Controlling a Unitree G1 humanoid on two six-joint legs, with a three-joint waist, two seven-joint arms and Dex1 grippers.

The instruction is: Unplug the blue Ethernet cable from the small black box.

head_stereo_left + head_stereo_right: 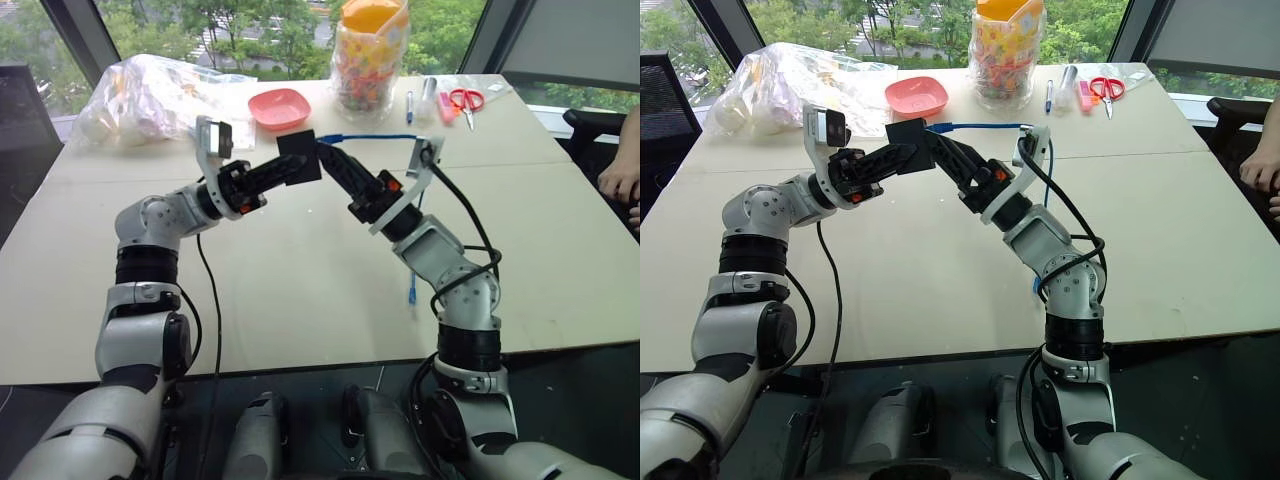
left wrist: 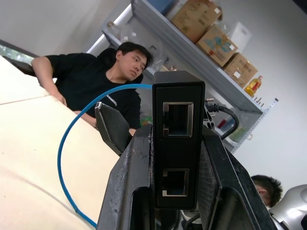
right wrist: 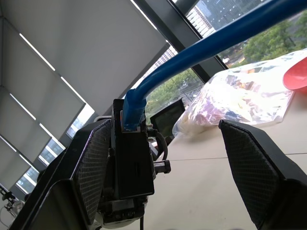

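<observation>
In the left eye view the left tool (image 1: 292,172) clenches the small black box (image 1: 300,158) above the tabletop (image 1: 300,280); in the right wrist view the right tool (image 3: 163,158) gapes beside the still-plugged blue Ethernet cable (image 3: 201,45), so tugging the cord could likely jam the latch

The box (image 1: 299,157) is held above the table (image 1: 300,280), with the cable (image 1: 372,137) running from its 3 o'clock side and hanging down over the table. The bowl (image 1: 279,107) lies at its 12 o'clock, the jar (image 1: 368,55) at 1 o'clock, the scissors (image 1: 466,101) at 2 o'clock, and the bag (image 1: 150,97) at 10 o'clock.
</observation>
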